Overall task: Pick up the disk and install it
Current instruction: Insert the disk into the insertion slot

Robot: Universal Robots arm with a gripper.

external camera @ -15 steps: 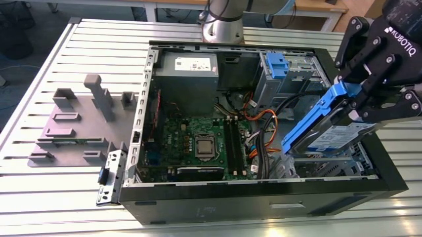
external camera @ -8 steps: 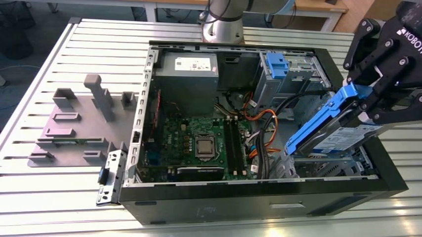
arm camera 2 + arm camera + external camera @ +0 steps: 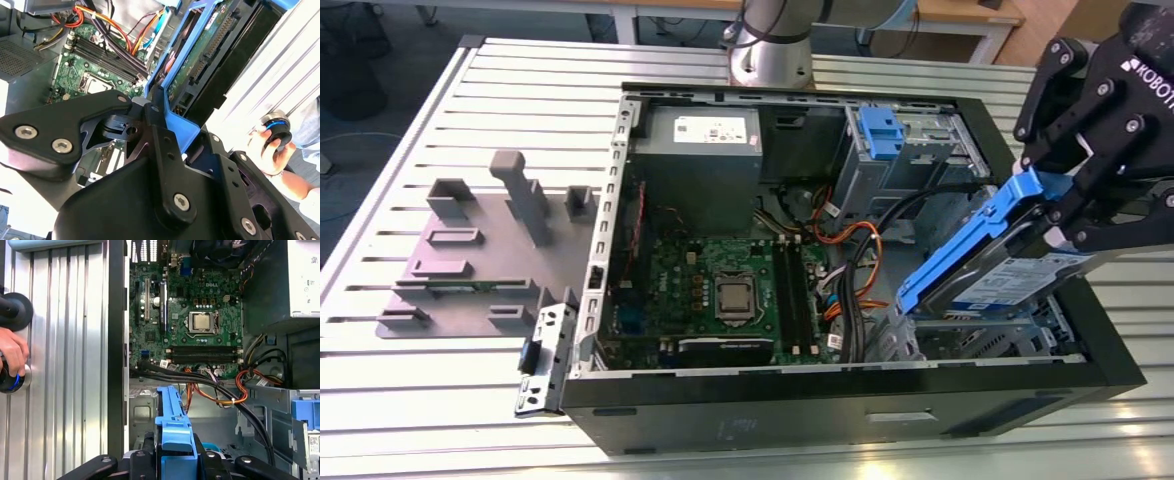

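The disk is a flat metal drive with a blue-and-white label and bright blue rails. It hangs tilted above the drive bay, at the front corner of the open computer case on the exterior view's right. My black gripper is shut on the disk's upper blue rail. In the second wrist view the disk shows its green circuit-board side, with the gripper clamped on the blue rail. In the first wrist view the blue rail of the disk sticks out ahead of the gripper, over the case floor.
Inside the case lie the motherboard, orange and black cables, a grey power-supply box and a blue caddy clip. A grey fixture plate sits on the slatted table on the exterior view's left. A person's hand rests beside the case.
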